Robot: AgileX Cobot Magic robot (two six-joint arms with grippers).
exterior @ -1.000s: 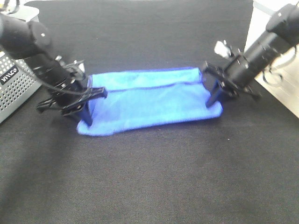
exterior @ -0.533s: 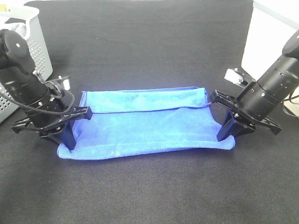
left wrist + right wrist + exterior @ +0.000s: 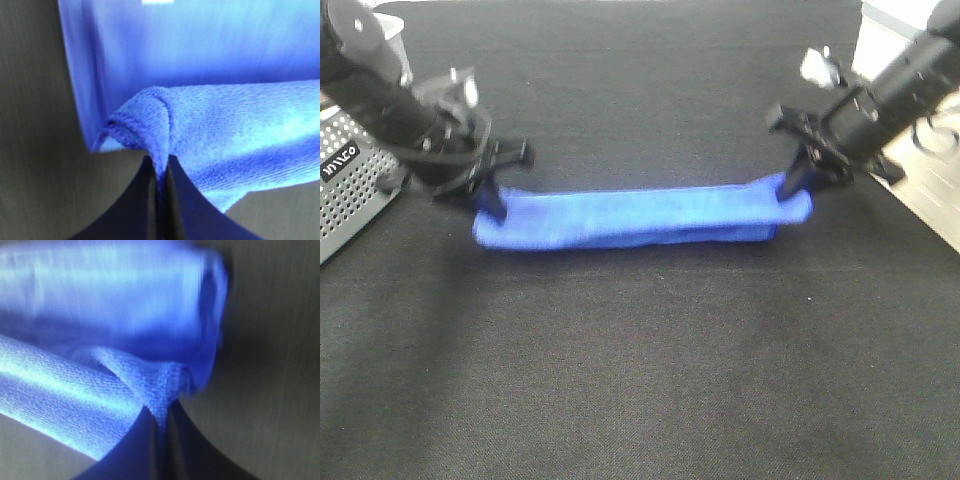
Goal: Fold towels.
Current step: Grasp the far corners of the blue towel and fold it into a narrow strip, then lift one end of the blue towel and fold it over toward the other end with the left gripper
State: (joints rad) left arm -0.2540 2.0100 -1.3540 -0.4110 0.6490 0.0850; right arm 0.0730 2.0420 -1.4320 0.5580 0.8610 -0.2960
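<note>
Since half a second ago: both grippers have carried the near edge back over the far one. Towel, then a broad sheet with one flap, is now a narrow blue band. Both arms sit farther from the camera than before.

Towel position: lying across the middle of the black mat, long axis side to side, strung between the two grippers.

Left gripper: clamped on the towel's left end. Left wrist view confirms it, with the dark jaws pressed together and a ridge of blue pile squeezed between them.

Right gripper: pinching the right end. Right wrist view shows the jaws closed on a bunched corner of cloth.

Writing: grey perforated basket at the left edge carries a dark label with white capitals. Letters are tilted and soft; I cannot read them for certain.

Hard to make out:
- Basket is cut off by the frame, so only one wall shows.
- Overhead view is motion-blurred; the towel's hem and layers cannot be counted.
- Fingertips are hidden behind cloth in the overhead view.
- Both wrist views are blurred beyond the jaws.
- Small white patch is cut by the edge of the left wrist view, unidentified.
</note>
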